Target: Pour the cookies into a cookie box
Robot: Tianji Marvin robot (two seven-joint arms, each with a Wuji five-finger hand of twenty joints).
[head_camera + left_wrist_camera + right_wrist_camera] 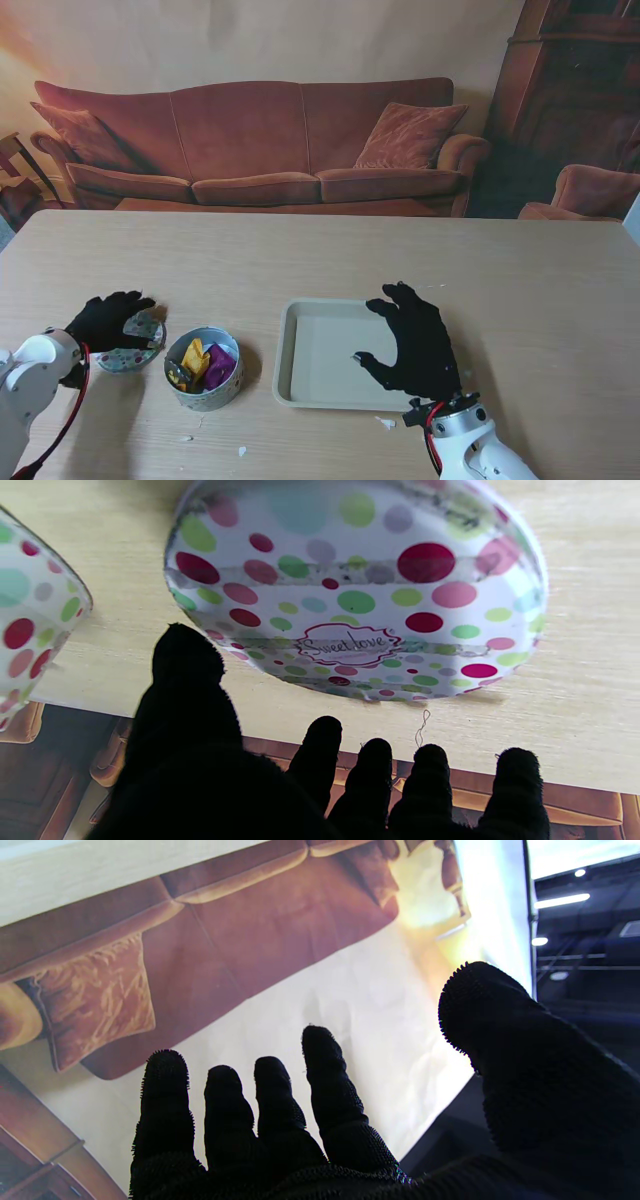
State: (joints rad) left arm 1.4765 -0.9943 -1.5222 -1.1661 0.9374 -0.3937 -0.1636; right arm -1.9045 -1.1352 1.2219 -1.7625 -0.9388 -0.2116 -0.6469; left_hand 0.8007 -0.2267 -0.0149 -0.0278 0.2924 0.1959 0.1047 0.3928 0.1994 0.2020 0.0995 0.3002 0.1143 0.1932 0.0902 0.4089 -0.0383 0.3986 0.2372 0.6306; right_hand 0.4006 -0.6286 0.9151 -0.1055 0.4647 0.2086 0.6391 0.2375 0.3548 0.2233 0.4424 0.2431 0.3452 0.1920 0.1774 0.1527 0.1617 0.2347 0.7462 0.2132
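A round polka-dot tin (203, 385) stands near me, left of centre, with yellow and purple wrapped cookies (205, 362) inside. Its polka-dot lid (143, 336) lies flat on the table to the left. My left hand (105, 318) hovers over the lid, open, fingers spread. In the left wrist view the lid (355, 590) reads "Sweet love"; the fingertips (182, 655) stay apart from it and the tin's wall (30, 620) shows at the edge. A beige rectangular tray (300, 310) lies right of the tin. My right hand (412, 342) floats open over its right part, holding nothing (350, 1140).
A few white scraps (385, 422) lie on the wooden table near the tray's front corner and near the tin (241, 451). A tiny speck (355, 355) sits in the tray. A sofa backdrop (260, 150) stands behind the far table edge.
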